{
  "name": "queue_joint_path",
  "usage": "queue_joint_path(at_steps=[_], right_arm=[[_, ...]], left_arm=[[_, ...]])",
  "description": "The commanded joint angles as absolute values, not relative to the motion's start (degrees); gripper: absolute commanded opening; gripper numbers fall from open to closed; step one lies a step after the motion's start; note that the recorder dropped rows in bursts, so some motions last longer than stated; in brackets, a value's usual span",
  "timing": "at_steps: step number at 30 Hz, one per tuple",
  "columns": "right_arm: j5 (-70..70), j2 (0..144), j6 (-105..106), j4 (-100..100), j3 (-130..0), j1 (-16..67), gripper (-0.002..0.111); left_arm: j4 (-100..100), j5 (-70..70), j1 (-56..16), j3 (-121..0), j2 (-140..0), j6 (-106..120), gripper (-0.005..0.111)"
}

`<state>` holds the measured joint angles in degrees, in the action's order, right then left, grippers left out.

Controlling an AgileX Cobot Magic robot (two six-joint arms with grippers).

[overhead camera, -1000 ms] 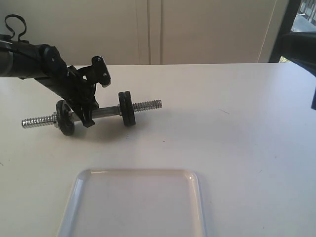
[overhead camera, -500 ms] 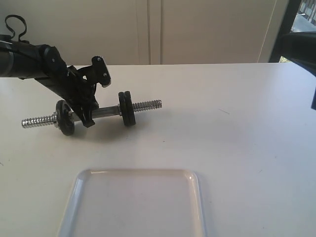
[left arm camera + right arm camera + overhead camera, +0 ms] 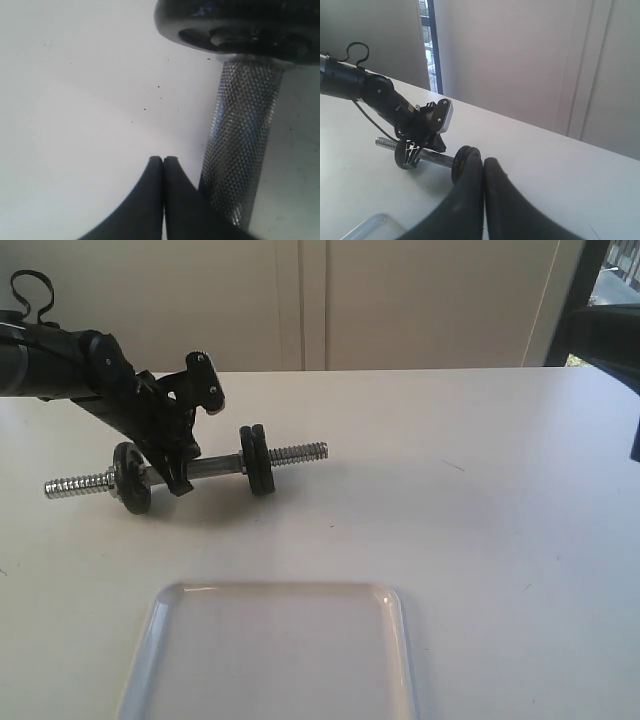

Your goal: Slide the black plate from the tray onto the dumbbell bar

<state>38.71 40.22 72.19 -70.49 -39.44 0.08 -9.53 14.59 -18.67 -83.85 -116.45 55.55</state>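
Pale wall panels (image 3: 420,300) stand behind a white tabletop (image 3: 480,520). Toward the far left corner lies the dumbbell bar (image 3: 215,466), flat and roughly parallel to the far edge, with threaded ends showing at both sides. One black plate (image 3: 130,478) sits on the bar near its left end. A pair of black plates (image 3: 257,458) sits pressed together nearer the right end. All three stand upright on their rims.

The left arm (image 3: 70,365) reaches in from the left edge. The left pincer (image 3: 180,487) is down at the middle of the bar, between the single plate and the pair. In the left wrist view its fingertips (image 3: 155,172) meet with no gap and grip nothing. They sit just beside the knurled grip, not around it; contact with the grip cannot be told.

The right pincer (image 3: 483,164) has its fingers pressed together and holds nothing. It is raised well above the tabletop, apart from the bar.

The tray (image 3: 402,640), translucent white, lies at the near edge, left of middle and well apart from the bar; its near part is cut off from view.
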Motion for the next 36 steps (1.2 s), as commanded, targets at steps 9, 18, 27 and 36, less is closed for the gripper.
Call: queue_joint_path(at_steps=[9, 18, 27, 36], right_arm=[[38.87, 40.07, 71.85, -70.65, -39.19, 0.00, 0.000], [38.87, 40.07, 71.85, -70.65, -39.19, 0.00, 0.000], [38.87, 40.07, 71.85, -70.65, -39.19, 0.00, 0.000], [38.87, 40.07, 71.85, -70.65, -39.19, 0.00, 0.000]], left_arm=[[-9.96, 15.09, -19.00, -83.56, -114.53, 54.60, 0.000], [-10.10, 18.28, -17.29, -82.64, -101.38, 42.00, 0.000], [-10.18, 24.02, -16.18, -80.57, -97.29, 41.51, 0.000], [-10.18, 24.57, -16.14, -80.57, -97.29, 41.06, 0.000]])
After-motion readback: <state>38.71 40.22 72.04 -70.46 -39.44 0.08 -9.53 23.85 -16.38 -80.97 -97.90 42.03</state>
